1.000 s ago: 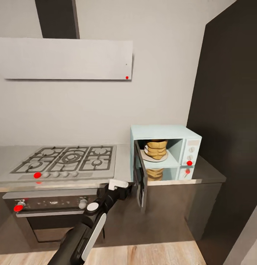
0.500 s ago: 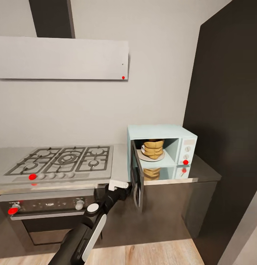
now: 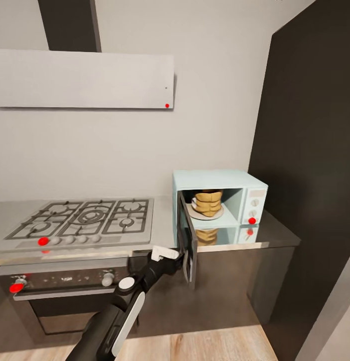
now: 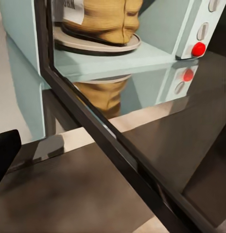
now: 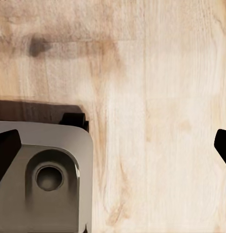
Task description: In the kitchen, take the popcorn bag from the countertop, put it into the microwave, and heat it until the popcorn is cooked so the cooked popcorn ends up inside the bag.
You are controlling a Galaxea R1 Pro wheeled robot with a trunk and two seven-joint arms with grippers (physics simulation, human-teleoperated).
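Only a partly legible dark print on the popcorn bag's white label.

Left arm is reaching forward and up from low in the head view, black-and-white links extended. Its gripper is pointing ahead; finger spread unclear. Right gripper's dark fingertips are sitting wide apart, holding nothing.

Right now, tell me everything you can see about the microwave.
The microwave is a small pale blue box at the right end of the grey countertop, against the wall. Its dark glass door stands swung open toward the robot. Inside, the tan popcorn bag sits upright on a round pale plate. The control panel on its right carries two white knobs and a red light. The left tool is at the door's outer face; contact is unclear.
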